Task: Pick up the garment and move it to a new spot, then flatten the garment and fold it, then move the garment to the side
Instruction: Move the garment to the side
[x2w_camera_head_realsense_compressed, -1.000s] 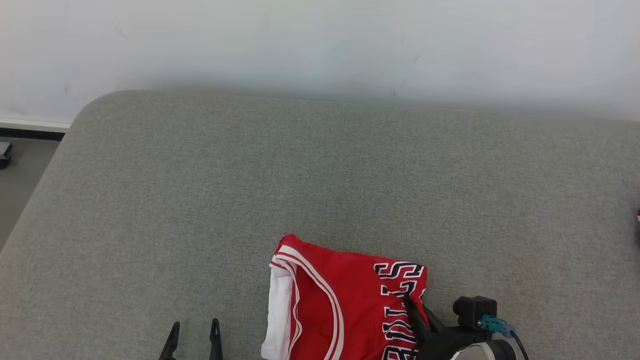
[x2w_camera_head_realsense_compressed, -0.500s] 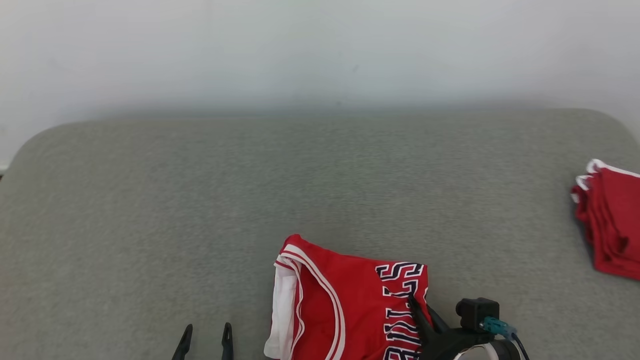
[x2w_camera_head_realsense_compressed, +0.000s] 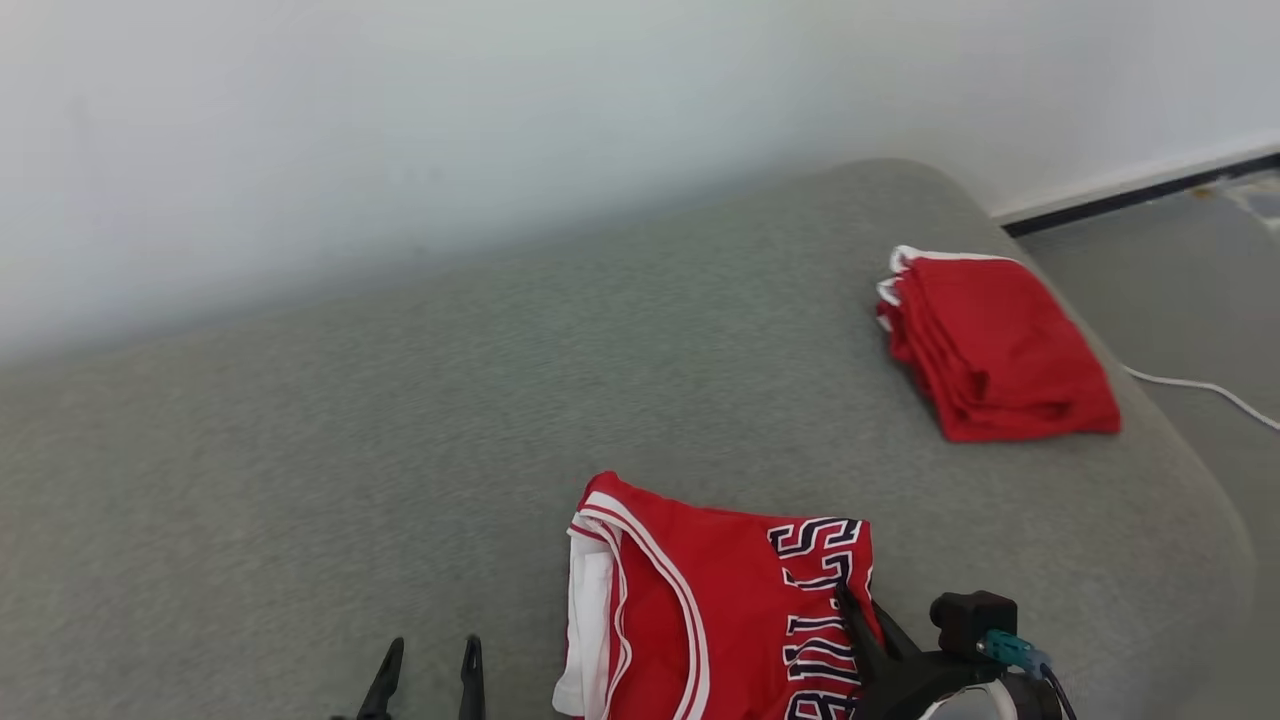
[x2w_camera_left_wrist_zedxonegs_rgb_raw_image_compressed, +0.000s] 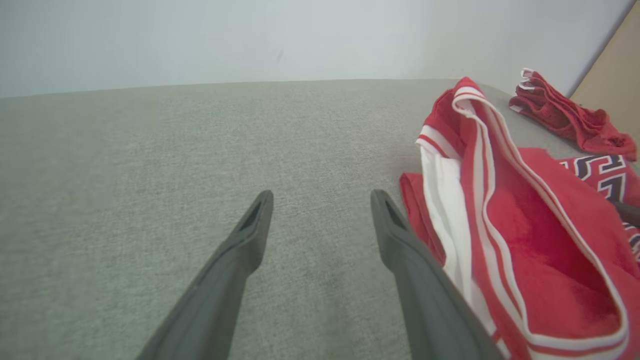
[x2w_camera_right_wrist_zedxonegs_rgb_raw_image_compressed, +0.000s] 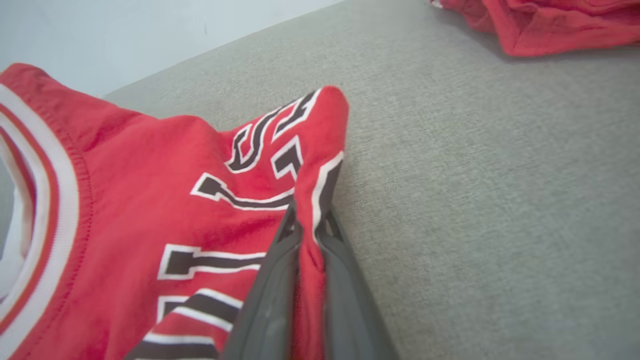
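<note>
A grey fabric-covered surface (x2w_camera_head_realsense_compressed: 300, 450) with rounded corners carries a crumpled red jersey (x2w_camera_head_realsense_compressed: 720, 590) with white trim and dark lettering at 6 o'clock, and a stack of folded red garments (x2w_camera_head_realsense_compressed: 1000, 350) at 2 o'clock, near its edge.

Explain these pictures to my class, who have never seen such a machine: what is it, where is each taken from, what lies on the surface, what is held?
It is a wheeled robot with two arms, each ending in a gripper: two long dark fingers. One picture comes from a camera on its head, looking down; the other two from cameras on its wrists, looking along the fingers. On the grey surface lies a red jersey with white trim and dark lettering. Farther right sits a stack of folded red garments. The right gripper is shut on the jersey's lettered edge, cloth pinched between its fingers. The left gripper is open, beside the jersey.
</note>
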